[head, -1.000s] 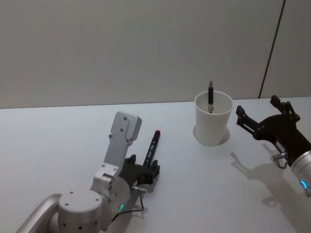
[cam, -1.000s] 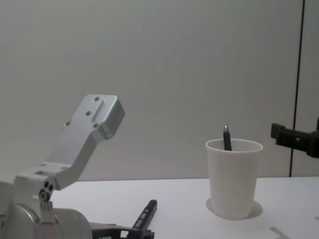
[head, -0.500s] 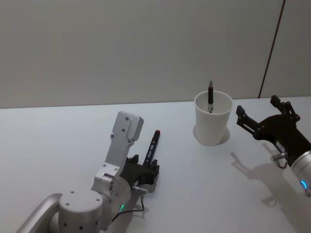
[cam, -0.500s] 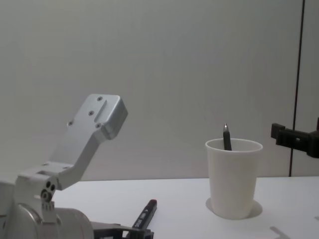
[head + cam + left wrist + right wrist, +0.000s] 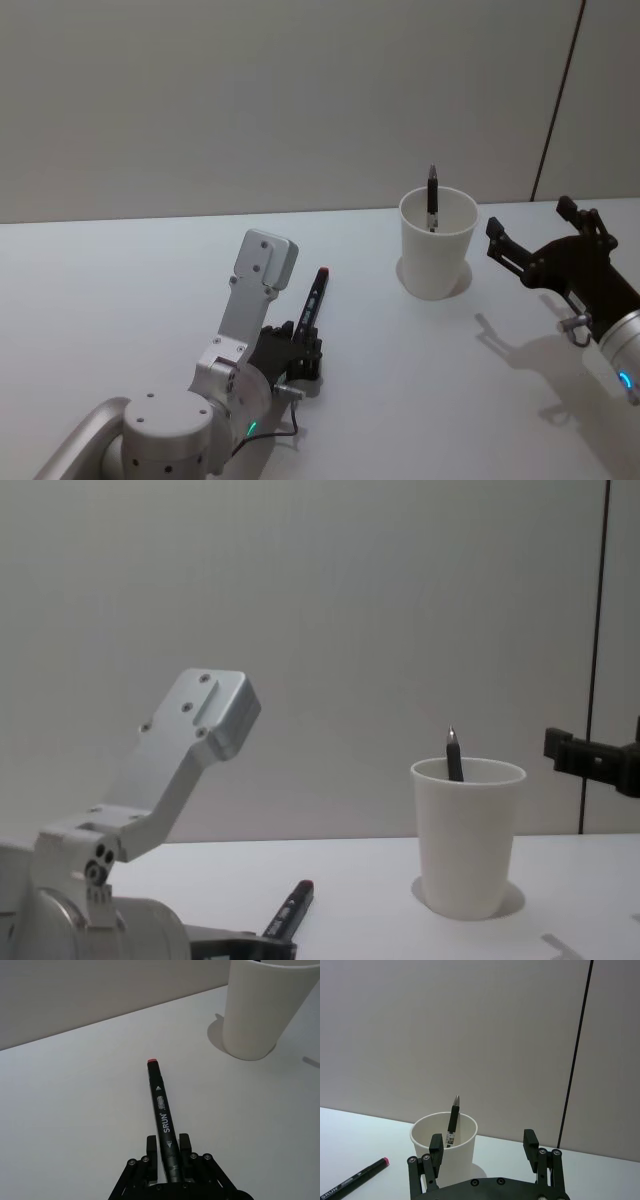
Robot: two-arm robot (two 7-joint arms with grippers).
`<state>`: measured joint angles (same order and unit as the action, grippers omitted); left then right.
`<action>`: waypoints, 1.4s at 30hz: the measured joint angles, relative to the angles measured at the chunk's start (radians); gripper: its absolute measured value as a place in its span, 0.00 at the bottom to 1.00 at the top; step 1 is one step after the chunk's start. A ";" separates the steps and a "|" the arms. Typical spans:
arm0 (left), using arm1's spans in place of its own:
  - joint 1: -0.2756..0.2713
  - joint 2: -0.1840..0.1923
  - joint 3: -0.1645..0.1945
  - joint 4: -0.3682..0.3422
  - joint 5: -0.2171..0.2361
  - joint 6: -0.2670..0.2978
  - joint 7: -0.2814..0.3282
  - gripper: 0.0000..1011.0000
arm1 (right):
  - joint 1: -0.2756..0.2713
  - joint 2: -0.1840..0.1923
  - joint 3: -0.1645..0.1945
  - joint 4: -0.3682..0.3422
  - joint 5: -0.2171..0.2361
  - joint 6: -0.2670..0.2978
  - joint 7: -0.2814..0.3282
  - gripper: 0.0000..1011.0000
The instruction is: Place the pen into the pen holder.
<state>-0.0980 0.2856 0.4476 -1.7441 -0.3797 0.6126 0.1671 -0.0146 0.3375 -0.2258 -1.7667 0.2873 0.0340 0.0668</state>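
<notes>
A white worktop [image 5: 120, 280] spreads across the scene in front of a plain grey wall. The left arm reaches in low from the robot's left, and its left hand [image 5: 168, 1146] sits just above the worktop with its fingers pinching the rear end of the pen [image 5: 161, 1105]. The right hand [image 5: 530, 217] hangs above the worktop to the right of the pen holder [image 5: 436, 250], near it but not touching, with its fingers spread and nothing between them. The pen holder, a white paper cup, stands upright towards the back right. The pen is a black marker whose red tip points forward, well short of the cup; whether that tip touches the worktop cannot be told. A thinner dark pen [image 5: 433, 195] stands inside the cup, its tip above the rim.
</notes>
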 joint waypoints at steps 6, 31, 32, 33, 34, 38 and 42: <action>0.000 0.000 0.000 0.000 0.002 0.001 -0.001 0.19 | 0.000 0.000 0.000 0.000 0.000 0.000 0.000 0.99; 0.018 0.019 -0.017 -0.009 0.010 -0.128 -0.036 0.19 | 0.000 0.000 0.000 0.000 0.000 0.000 0.000 0.99; 0.021 0.023 -0.021 -0.012 0.010 -0.150 -0.041 0.19 | 0.000 0.000 0.000 0.000 0.000 0.000 0.000 0.99; 0.022 0.025 -0.023 -0.013 0.010 -0.160 -0.044 0.19 | 0.000 0.000 0.000 0.000 0.000 0.000 0.000 0.99; 0.025 0.031 -0.027 -0.017 0.010 -0.181 -0.050 0.19 | 0.000 0.000 0.000 0.000 0.000 0.000 0.000 0.99; 0.031 0.042 -0.035 -0.023 0.007 -0.228 -0.065 0.19 | 0.000 0.000 0.000 0.000 0.000 0.000 0.000 0.99; 0.042 0.060 -0.049 -0.034 -0.005 -0.302 -0.094 0.19 | 0.000 0.000 0.000 0.000 0.000 0.000 0.000 0.99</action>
<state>-0.0563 0.3455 0.3986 -1.7776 -0.3851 0.3103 0.0731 -0.0146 0.3374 -0.2258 -1.7668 0.2874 0.0341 0.0668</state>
